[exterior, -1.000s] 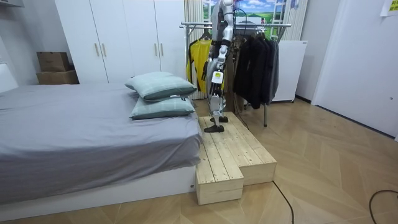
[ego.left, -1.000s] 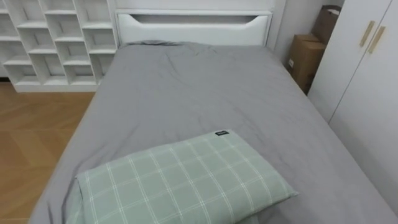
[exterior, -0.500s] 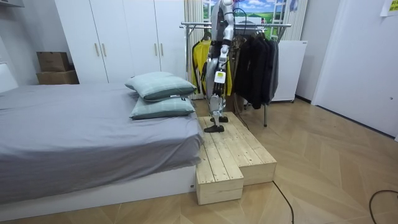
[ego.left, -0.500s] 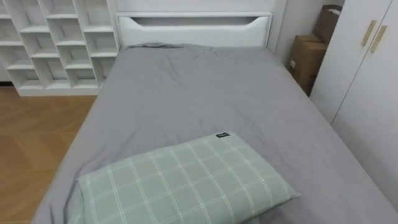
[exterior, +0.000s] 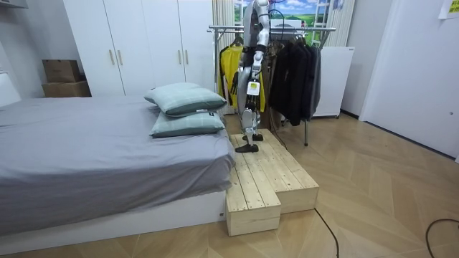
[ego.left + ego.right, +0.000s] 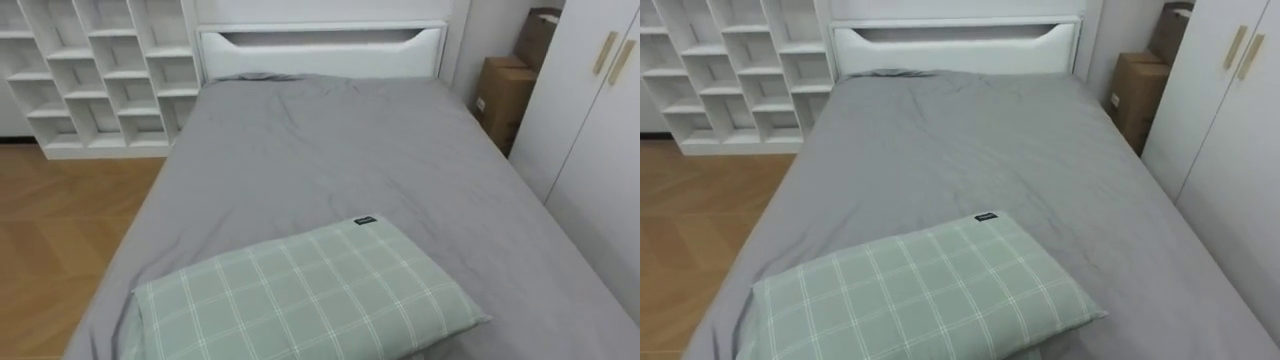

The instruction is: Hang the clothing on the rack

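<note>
In the room view I stand on a wooden platform (image 5: 265, 179) at the pillow end of the bed (image 5: 86, 147), facing along it. Behind me a clothes rack (image 5: 287, 30) carries dark garments (image 5: 297, 75) and a yellow garment (image 5: 231, 68). My left hand (image 5: 251, 89) hangs at my side in front of the yellow garment. The eye views look down on a green checked pillow (image 6: 310, 295) lying on the grey sheet (image 6: 320, 150).
White cube shelves (image 6: 90, 70) stand left of the headboard (image 6: 320, 45). Cardboard boxes (image 6: 505, 95) and a white wardrobe (image 6: 600, 130) line the bed's right side. Wooden floor (image 6: 50, 230) runs along the left. A second pillow (image 5: 188, 123) lies under the first.
The eye view has shifted a little, so the camera moved. In the room view more of the yellow garment shows beside my arm than a second ago.
</note>
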Controlling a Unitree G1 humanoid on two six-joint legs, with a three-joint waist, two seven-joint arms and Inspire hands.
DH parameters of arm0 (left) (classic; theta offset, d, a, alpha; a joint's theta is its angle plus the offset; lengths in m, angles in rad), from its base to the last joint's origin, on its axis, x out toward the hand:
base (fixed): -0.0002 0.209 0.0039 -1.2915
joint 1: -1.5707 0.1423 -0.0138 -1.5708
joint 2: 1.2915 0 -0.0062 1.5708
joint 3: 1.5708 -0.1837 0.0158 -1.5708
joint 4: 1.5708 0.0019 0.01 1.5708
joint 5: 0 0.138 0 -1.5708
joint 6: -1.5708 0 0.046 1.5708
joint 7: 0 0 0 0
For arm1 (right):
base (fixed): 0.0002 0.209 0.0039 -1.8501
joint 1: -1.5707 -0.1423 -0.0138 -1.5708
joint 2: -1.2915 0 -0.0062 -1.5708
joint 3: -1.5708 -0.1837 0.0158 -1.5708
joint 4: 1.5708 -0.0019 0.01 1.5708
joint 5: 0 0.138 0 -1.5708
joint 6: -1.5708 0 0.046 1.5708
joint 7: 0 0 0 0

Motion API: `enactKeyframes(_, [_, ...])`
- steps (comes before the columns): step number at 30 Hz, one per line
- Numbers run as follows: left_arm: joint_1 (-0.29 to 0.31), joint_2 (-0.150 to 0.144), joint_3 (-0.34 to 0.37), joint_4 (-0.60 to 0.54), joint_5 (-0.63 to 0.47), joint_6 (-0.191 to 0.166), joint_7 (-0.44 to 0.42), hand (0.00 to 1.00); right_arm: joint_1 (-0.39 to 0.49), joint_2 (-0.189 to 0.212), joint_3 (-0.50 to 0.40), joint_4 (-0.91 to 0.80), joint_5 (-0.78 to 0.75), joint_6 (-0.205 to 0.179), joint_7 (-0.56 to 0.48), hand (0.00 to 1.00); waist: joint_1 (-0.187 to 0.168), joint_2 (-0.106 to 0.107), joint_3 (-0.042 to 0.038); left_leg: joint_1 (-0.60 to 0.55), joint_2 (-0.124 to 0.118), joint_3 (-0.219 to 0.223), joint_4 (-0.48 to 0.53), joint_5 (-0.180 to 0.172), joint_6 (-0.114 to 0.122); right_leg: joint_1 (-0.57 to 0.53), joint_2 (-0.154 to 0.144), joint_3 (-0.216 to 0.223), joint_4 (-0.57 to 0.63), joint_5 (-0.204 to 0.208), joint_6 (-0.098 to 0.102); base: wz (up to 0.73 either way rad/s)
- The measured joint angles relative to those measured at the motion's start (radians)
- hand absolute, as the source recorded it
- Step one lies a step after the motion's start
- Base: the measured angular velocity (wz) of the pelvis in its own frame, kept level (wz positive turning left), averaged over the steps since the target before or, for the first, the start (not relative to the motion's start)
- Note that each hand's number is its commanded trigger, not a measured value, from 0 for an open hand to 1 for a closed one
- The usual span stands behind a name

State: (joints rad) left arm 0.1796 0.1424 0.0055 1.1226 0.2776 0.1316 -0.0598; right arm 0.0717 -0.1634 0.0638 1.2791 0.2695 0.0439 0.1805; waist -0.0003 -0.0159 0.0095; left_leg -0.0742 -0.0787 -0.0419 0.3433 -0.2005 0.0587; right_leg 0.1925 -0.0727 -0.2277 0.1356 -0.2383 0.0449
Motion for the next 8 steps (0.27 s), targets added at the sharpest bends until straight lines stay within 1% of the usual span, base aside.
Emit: enactKeyframes(8, [-0.006,0.000,0.000,0.001,0.000,-0.029,0.000,0.00,-0.003,0.000,-0.008,0.001,0.000,-0.004,0.020,0.00,-0.021,-0.004,-0.0001,0.001,0.000,0.004,-0.006,0.000,0.000,0.001,0.000,0.003,0.000,0.000,0.000,0.00])
